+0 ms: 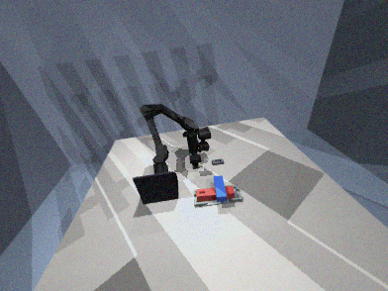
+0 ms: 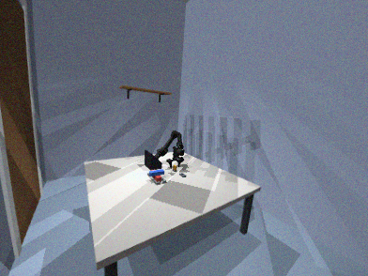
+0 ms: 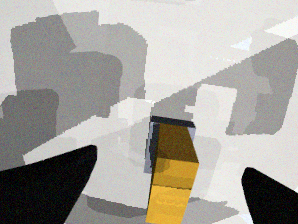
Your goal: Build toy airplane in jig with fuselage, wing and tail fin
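Fingers point(image 1: 196, 160) point(image 2: 170, 161) are spread wide, with nothing pinched, and are held low over the bench point(image 1: 257, 247) point(image 2: 141, 225) by the black arm point(image 1: 154, 134) point(image 2: 166, 145). In the wrist view, the yellow tail fin point(image 2: 175, 167) point(image 3: 172, 180) is seen between the two tips, with a gap left on each side. A dark grey holder point(image 3: 172, 121) is seen at the far end of the fin. The red fuselage point(image 1: 205, 193) point(image 2: 158, 178) is set in the grey jig point(image 1: 218, 202) point(image 2: 163, 182), and the blue wing point(image 1: 220, 188) point(image 2: 156, 173) is laid across its top. Whether the wing is pushed all the way down cannot be told. A small dark hole can be seen in the top of the fuselage, to one side of the wing. A small grey block point(image 1: 213, 162) point(image 2: 182, 175) is set near the fingers, apart from the jig.
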